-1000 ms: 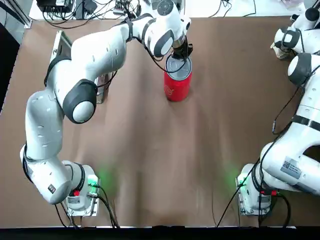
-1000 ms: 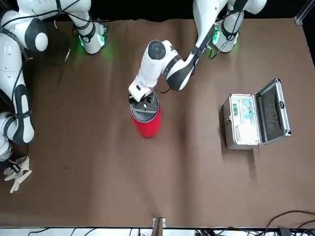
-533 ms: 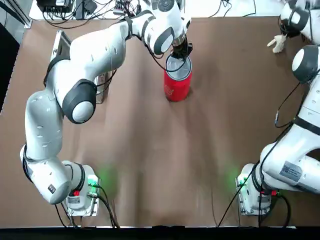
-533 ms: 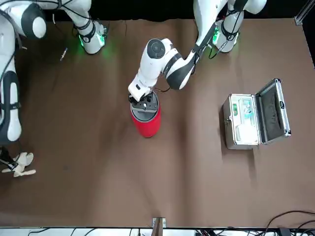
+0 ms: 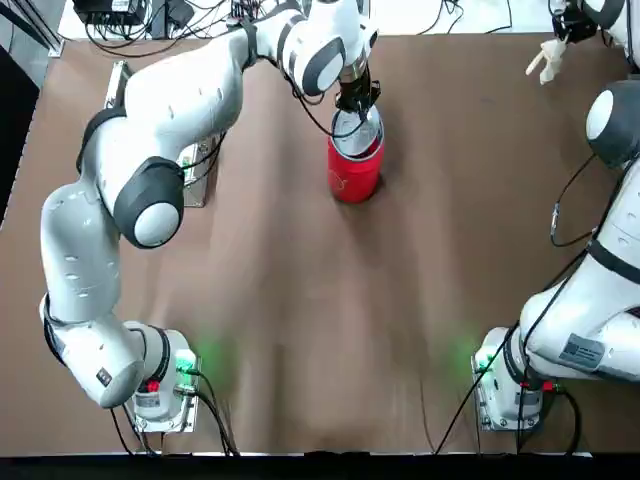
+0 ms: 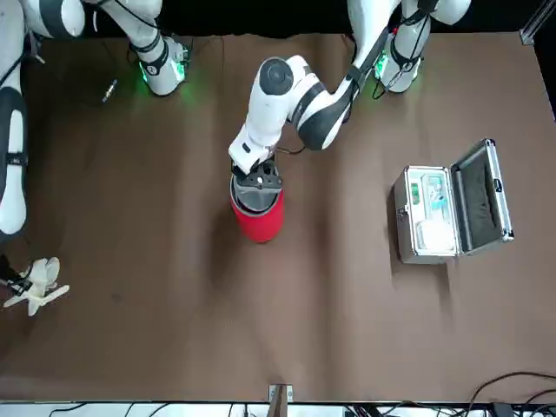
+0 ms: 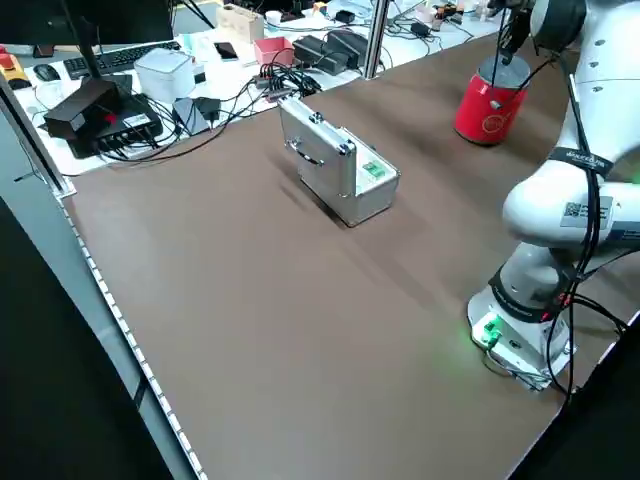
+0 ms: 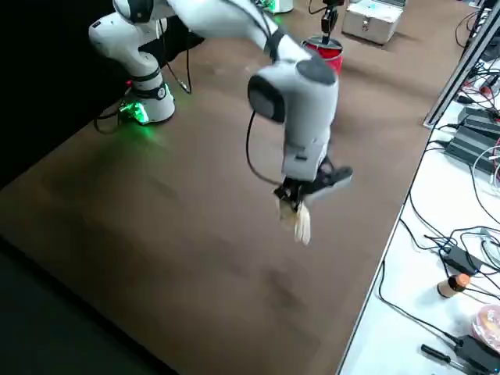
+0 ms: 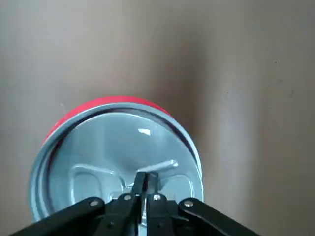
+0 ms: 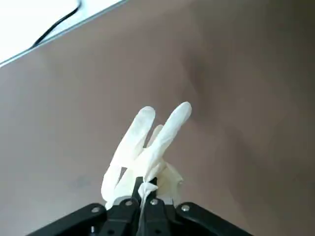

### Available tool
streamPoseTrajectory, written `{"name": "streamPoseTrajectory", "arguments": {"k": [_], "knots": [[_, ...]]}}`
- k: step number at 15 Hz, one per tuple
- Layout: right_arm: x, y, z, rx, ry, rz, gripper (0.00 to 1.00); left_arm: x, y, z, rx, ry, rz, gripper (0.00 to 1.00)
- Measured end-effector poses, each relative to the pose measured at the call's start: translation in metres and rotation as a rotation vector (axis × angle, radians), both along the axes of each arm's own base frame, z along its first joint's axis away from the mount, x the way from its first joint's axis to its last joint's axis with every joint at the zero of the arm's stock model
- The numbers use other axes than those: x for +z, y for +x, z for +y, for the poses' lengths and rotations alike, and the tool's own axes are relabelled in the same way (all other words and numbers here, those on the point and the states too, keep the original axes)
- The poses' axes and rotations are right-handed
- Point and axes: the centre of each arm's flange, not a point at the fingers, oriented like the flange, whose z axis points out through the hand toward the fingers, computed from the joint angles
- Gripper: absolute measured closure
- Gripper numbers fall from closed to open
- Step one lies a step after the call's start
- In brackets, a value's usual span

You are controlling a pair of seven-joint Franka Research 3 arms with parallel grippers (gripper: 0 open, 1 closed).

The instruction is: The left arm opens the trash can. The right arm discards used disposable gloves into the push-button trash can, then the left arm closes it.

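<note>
The red trash can (image 5: 352, 177) stands at the table's far middle, and its silver lid (image 9: 128, 142) looks slightly tilted in the rim. My left gripper (image 5: 352, 106) hangs shut right over the lid's centre (image 6: 257, 195); whether its tips touch I cannot tell. Held above the far right part of the table, my right gripper (image 10: 144, 189) is shut on pale disposable gloves (image 10: 150, 137). They dangle from it, clear of the surface (image 8: 298, 220), and also show as gloves (image 5: 545, 62) in the top view and gloves (image 6: 36, 294) in the front view.
An open silver metal case (image 6: 434, 213) with small items inside sits on the robot's left side of the table, also seen as the case (image 7: 345, 165). Cables, boxes and a keyboard (image 7: 110, 60) crowd the benches beyond the far and right edges.
My right gripper has lifted the gloves off the table and carried them up and slightly inward. The left gripper has stayed over the lid, rising a little.
</note>
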Motion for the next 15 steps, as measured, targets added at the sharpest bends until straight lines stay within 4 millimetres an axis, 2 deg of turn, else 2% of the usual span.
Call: {"name": "streamPoseTrajectory", "arguments": {"k": [1, 3, 4, 5, 6, 7, 8, 12, 15], "knots": [[0.011, -0.001, 0.016, 0.018, 0.006, 0.015, 0.98, 0.008, 0.0, 0.003, 0.002, 0.004, -0.002, 0.88], [0.031, -0.002, 0.048, 0.055, 0.017, 0.042, 0.98, 0.023, 0.008, 0.015, 0.018, 0.01, -0.004, 0.72], [0.045, -0.004, 0.082, 0.096, 0.036, 0.071, 0.98, 0.038, 0.02, 0.035, 0.045, 0.022, -0.001, 0.68], [0.049, -0.005, 0.101, 0.118, 0.055, 0.084, 0.98, 0.047, 0.026, 0.045, 0.058, 0.031, 0.001, 0.56], [0.052, -0.006, 0.121, 0.141, 0.08, 0.099, 0.98, 0.055, 0.03, 0.055, 0.066, 0.041, 0.004, 0.52], [0.056, -0.007, 0.141, 0.164, 0.103, 0.109, 0.98, 0.063, 0.034, 0.065, 0.066, 0.056, 0.008, 0.39], [0.064, -0.01, 0.159, 0.189, 0.121, 0.115, 0.98, 0.069, 0.035, 0.074, 0.055, 0.077, 0.017, 0.31], [0.107, -0.027, 0.234, 0.309, 0.181, 0.117, 0.98, 0.091, 0.035, 0.109, 0.003, 0.168, 0.069, 0.25], [0.127, -0.039, 0.285, 0.397, 0.212, 0.113, 0.98, 0.105, 0.044, 0.138, -0.006, 0.203, 0.089, 0.03]]}}
